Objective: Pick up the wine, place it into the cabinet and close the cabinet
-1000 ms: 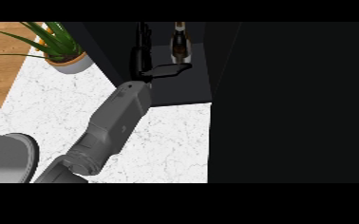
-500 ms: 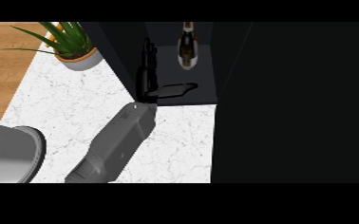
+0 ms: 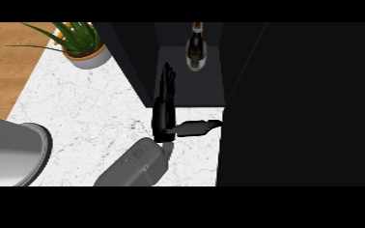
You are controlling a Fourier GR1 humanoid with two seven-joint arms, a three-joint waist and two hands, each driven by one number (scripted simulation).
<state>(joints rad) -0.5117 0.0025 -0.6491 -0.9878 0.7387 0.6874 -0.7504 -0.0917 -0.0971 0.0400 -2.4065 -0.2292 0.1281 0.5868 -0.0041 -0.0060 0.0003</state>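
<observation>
The tall black cabinet (image 3: 285, 101) stands open on the white marble counter (image 3: 78, 106). Inside it, on the dark shelf, stands the dark glass wine bottle (image 3: 197, 48), rigid, heavy, slippery and breakable. Only 1 hand shows, the black left hand (image 3: 165, 107): fingers straight, holding nothing, beside the door's edge.

counter (image 3: 85, 101): white marble | plant (image 3: 80, 46): far left, potted | cabinet (image 3: 292, 101): right, dark | wine (image 3: 197, 48): on cabinet floor
</observation>
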